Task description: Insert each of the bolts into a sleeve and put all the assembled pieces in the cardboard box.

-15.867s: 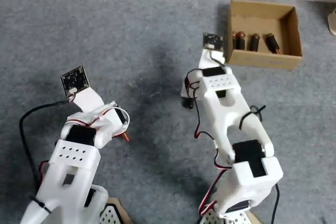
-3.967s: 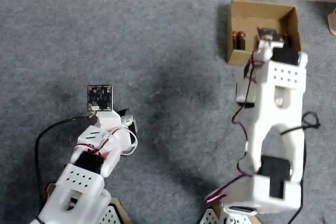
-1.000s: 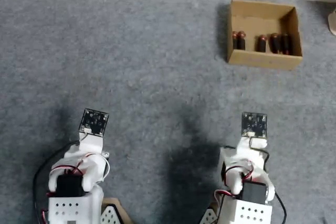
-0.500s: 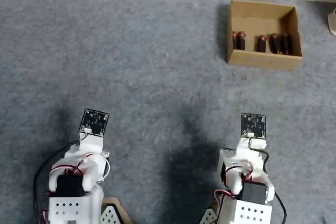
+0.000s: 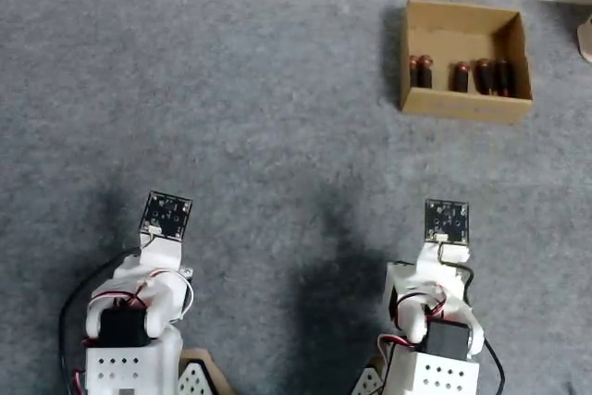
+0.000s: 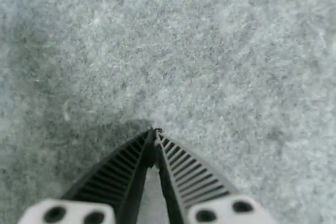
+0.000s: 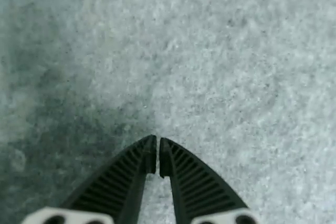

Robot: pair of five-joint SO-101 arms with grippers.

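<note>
Far right on the grey, felt-like worktop (image 5: 259, 99) stands the open brown cardboard box (image 5: 462, 104), a shallow rectangular container seen from above. Five dark reddish-brown cylindrical assembled pieces (image 5: 483, 74) lie on its floor in a row along the near wall, each with its long axis running near to far. Two touch at the left end, one lies by itself near the middle, and two lie side by side at the right end.

Near left, the white plastic left arm (image 5: 129, 330) is folded close to its base at the near edge of the worktop. It carries red and black wires and a small square black circuit board (image 5: 166, 215) at its far end. Near right, the white plastic right arm (image 5: 430, 326) is folded likewise and bears a matching board (image 5: 446, 219). Both arms are well apart from the cardboard box, the right arm being the closer of the two.

Left wrist view: the left gripper (image 6: 155, 134) points at the grey worktop. Its two black ribbed fingers (image 6: 123, 177) are clenched on themselves, tips meeting.

Right wrist view: the right gripper (image 7: 158, 145) also faces the grey worktop. Its black ribbed fingers (image 7: 197, 184) are clenched to a hairline gap at the tips. A darker shadow lies on the worktop to one side of each gripper.
</note>
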